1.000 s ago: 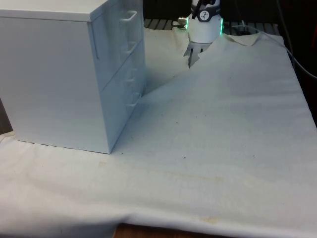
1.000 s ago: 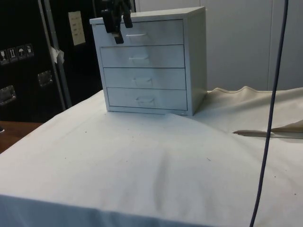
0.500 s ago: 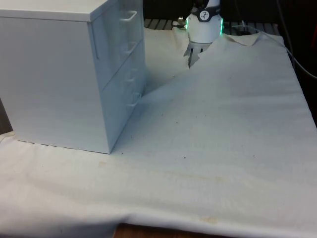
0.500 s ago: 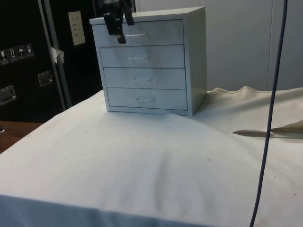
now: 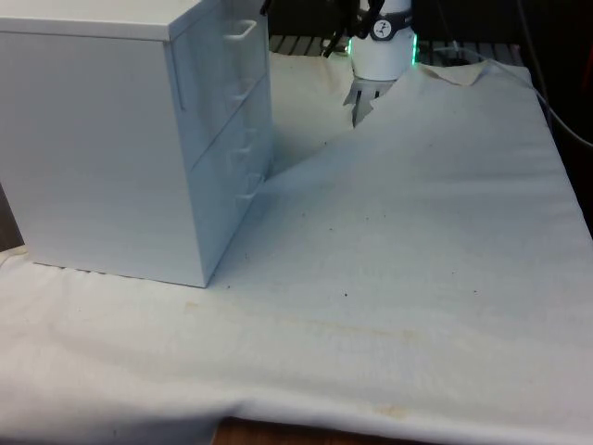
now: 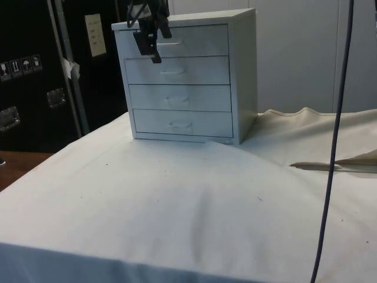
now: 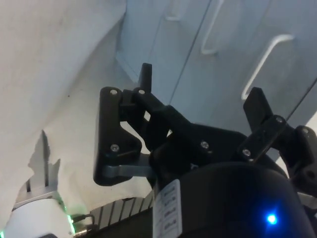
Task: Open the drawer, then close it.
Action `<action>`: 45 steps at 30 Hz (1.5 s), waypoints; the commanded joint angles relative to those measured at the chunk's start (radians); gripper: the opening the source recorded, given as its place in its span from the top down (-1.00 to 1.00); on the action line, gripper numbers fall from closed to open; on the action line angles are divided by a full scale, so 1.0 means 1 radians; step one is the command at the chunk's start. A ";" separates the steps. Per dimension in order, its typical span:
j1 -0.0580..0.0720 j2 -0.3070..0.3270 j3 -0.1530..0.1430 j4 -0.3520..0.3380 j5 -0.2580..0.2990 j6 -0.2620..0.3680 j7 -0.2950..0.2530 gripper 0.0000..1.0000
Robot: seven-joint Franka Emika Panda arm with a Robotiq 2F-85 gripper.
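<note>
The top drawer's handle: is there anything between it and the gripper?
Nothing visible. The gripper hangs open just in front of the top drawer, and no object lies between its fingers and the handle.

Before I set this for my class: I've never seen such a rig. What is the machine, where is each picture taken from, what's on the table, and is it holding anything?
The machine is a white robot arm ending in a black gripper with two fingers that pinch. One camera looks across the table, one looks from the side, and one rides on the wrist, so the fingers sit right in its picture.

On the white cloth stands a white chest of four drawers, each with a small handle. All four look closed.

In the side view the gripper hangs in front of the top drawer, near its handle. In the wrist view the fingers stand apart with a handle beyond them and nothing between them, so nothing is held.
</note>
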 commanded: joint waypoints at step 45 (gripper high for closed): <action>-0.017 0.048 -0.056 -0.037 -0.024 0.149 0.062 -1.00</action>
